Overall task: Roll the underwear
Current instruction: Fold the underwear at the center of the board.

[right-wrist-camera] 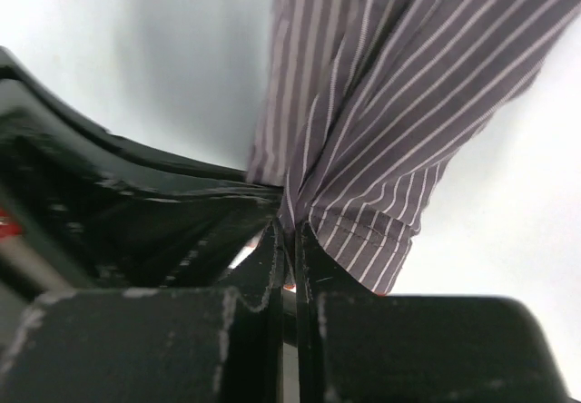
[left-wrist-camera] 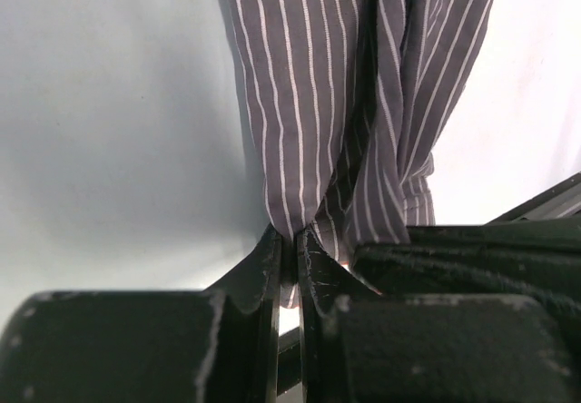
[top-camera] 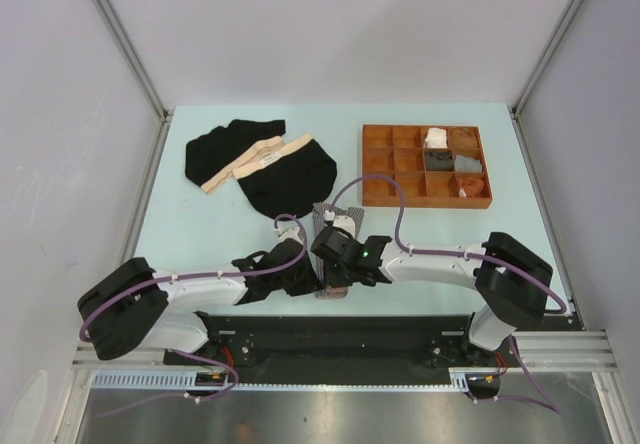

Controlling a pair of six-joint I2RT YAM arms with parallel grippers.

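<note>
Underwear point(top-camera: 285, 179) lies on a pale table point(top-camera: 200, 234) — white walls point(top-camera: 330, 24) around.

My left arm point(top-camera: 200, 286), right arm point(top-camera: 440, 261): white links, bulky black joints, purple cables point(top-camera: 287, 218). My left hand point(left-wrist-camera: 289, 240), right hand point(right-wrist-camera: 289, 232): black, scuffed fingers point(left-wrist-camera: 259, 271).

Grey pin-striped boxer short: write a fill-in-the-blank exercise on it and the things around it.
1. The left gripper and the right gripper each have jaws ___ on the grey pin-striped cloth boxer short.
2. The two black cloth briefs have ___ waistbands.
3. In the top view, the brown compartmented tray lies to the ___ of the briefs.
Missing words: shut; beige; right.
</note>
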